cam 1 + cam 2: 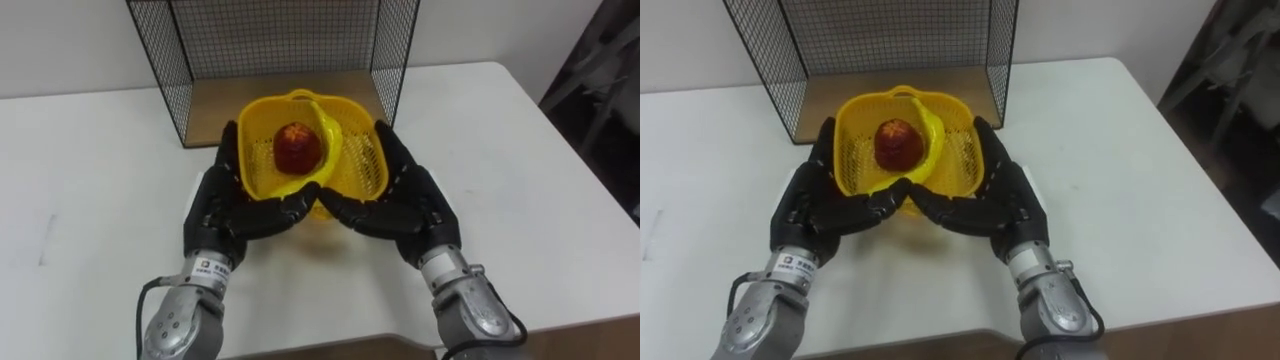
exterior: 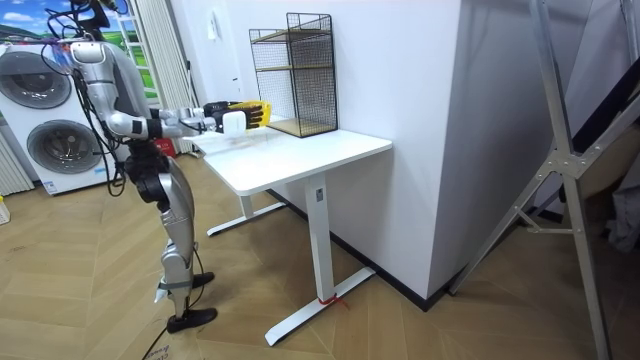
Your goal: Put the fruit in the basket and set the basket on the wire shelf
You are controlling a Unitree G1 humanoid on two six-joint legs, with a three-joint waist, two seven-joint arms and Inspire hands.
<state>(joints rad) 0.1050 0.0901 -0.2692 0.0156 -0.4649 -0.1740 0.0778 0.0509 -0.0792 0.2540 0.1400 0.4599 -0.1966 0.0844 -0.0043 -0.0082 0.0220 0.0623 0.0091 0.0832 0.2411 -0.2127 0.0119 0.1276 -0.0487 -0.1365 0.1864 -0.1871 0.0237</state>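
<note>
Now both hands hold the yellow basket (image 1: 365,165) between them, just in front of the open side of the wire shelf (image 1: 280,40). The left hand (image 1: 215,205) lies against the basket's left wall and the right hand (image 1: 410,195) against its right wall. The fingers of both bend inward around the near side, where they almost meet under the rim. One red fruit (image 1: 298,147) sits inside the basket, beside a yellow banana (image 1: 327,125). I cannot tell if the basket's bottom touches the white table (image 1: 90,200). The shelf has a wooden floor (image 1: 225,100) and stands at the far edge of the table. In the room view the robot stands upright at the table's end with both arms stretched forward, and two washing machines (image 2: 45,100) stand behind it.
</note>
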